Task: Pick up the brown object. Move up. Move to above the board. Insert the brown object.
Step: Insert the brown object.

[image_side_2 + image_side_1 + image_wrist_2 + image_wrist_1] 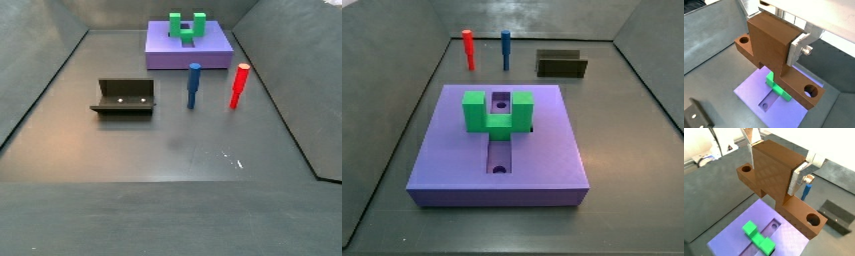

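Observation:
My gripper (774, 165) is shut on the brown object (769, 175), its silver fingers (797, 178) clamping the upright block from both sides; this shows in both wrist views (772, 40). The brown object (767, 47) hangs in the air with its holed base strip lowest. Below it lies the lavender board (731, 238) (751, 90) with the green U-shaped block (756, 234) (777, 86) on its groove. Both side views show the board (549, 150) (163, 52) and green block (494, 110) (187, 26), but neither the gripper nor the brown object.
A red peg (469, 48) (239, 85) and a blue peg (505, 48) (194, 85) (807, 190) stand upright on the grey floor beyond the board. The dark fixture (561, 64) (124, 97) (837, 217) (697, 117) stands beside them. Grey walls enclose the floor.

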